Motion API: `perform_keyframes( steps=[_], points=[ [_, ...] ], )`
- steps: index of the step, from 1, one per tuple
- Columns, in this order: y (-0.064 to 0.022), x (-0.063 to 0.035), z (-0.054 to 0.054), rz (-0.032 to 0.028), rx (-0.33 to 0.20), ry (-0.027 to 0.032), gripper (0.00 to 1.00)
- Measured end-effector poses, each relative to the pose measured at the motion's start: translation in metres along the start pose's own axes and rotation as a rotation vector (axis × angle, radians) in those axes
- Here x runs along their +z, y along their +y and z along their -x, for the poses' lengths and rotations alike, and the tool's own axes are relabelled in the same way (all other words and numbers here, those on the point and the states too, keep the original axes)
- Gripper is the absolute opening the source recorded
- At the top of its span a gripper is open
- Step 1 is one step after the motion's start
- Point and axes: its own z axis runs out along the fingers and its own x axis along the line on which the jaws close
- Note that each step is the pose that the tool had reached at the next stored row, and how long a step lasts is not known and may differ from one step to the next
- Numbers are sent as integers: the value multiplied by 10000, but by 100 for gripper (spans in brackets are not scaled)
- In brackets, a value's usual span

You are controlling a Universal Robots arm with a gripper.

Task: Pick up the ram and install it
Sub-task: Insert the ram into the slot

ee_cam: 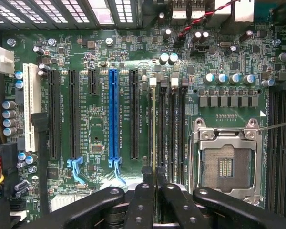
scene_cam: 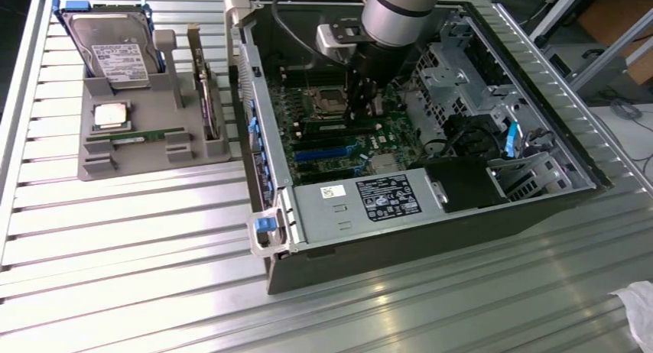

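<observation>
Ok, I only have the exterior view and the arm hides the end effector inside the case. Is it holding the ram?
Observer: Yes. In the wrist view the end effector is shut on the ram, which shows edge-on between its fingers.
Operator: Where is the stick over the board?
Observer: It runs along the memory slot nearest the long black expansion slots. I cannot tell whether it is seated.
Operator: Anything in the slots next to it?
Observer: No, the neighbouring memory slots look empty.
</observation>
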Motion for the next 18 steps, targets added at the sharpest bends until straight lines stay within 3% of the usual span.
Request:
perform_keyframes(
  steps=[16,18],
  points=[
    [-1,36,0,2,80,-1,12],
    [-1,36,0,2,79,-2,20]
  ],
)
